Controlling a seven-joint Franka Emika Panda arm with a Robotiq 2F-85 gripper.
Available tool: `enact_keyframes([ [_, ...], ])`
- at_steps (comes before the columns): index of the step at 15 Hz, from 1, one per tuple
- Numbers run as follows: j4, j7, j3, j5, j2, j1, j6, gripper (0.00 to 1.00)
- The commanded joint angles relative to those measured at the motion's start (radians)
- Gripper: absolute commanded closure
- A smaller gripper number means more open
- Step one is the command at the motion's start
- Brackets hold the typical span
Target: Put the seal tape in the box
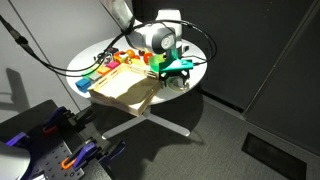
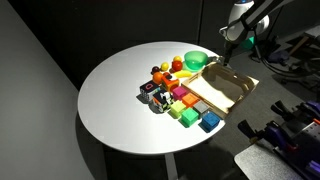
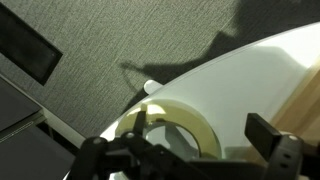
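The seal tape (image 3: 185, 118) is a pale, cream-coloured roll lying flat on the round white table (image 2: 115, 85), close to the table's edge. It also shows as a whitish ring in an exterior view (image 1: 179, 83). My gripper (image 3: 203, 135) is low over it and open, with one finger above the roll's band and the other outside its wall. The box (image 1: 122, 92) is a wide, shallow, light-brown wooden tray beside the gripper (image 1: 176, 68). It shows in both exterior views (image 2: 224, 92), and its corner is at the wrist view's right edge (image 3: 308, 108).
Several small coloured blocks and toys (image 2: 170, 95) lie next to the box, with a green bowl (image 2: 195, 60) behind them. Black cables (image 1: 60, 62) run over the table's far side. The floor drops away just past the tape. Dark panels stand behind.
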Motion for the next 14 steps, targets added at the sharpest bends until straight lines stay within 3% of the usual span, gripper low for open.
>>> enact_keyframes([
  [1,0.036,-0.016,0.011,-0.027,0.028,-0.010,0.011,0.00],
  [14,0.080,-0.005,0.017,-0.029,0.057,0.003,0.013,0.00],
])
